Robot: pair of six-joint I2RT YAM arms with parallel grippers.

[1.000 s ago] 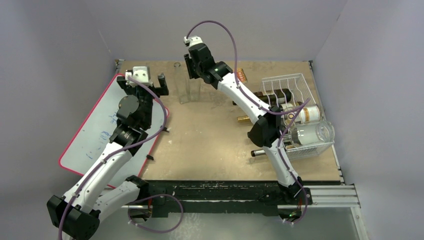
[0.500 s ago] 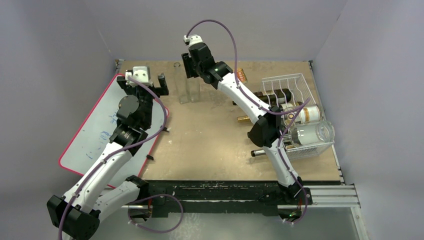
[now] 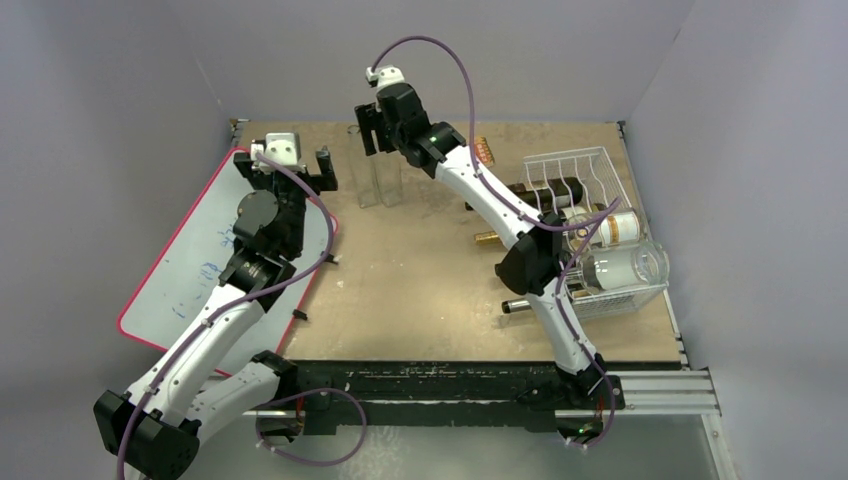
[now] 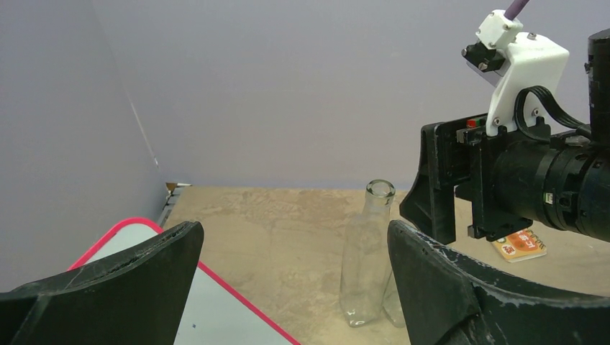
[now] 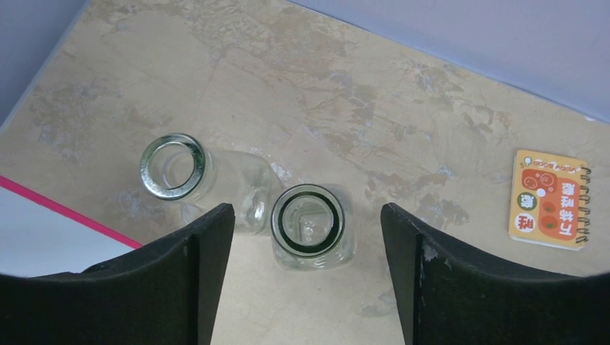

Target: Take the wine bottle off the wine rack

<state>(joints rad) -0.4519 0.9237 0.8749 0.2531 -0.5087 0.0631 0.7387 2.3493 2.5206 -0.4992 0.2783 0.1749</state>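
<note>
Brown chipboard table (image 3: 420, 270) takes up most of the top view, with a red-edged whiteboard (image 3: 190, 270) hanging over its left side. On the right sits the white wire wine rack (image 3: 622, 300), and it's got several bottles lying on their sides in it. There's a dark wine bottle (image 3: 548, 193) in the far cradle, a labelled one (image 3: 612, 228) next to it, and a clear glass one (image 3: 622, 268) nearer the front.

The right gripper (image 5: 306, 215) is way over at the far middle of the table, well apart from the rack. Its fingers are spread wide and holding nothing, and it hovers right above two upright clear glass bottles (image 3: 378, 180) that stand just beside each other. The left gripper (image 4: 295, 237) is over the whiteboard's far end, jaws also wide apart and empty, facing those same bottles.

A small orange spiral notepad (image 5: 550, 198) lies flat near the back wall.
</note>
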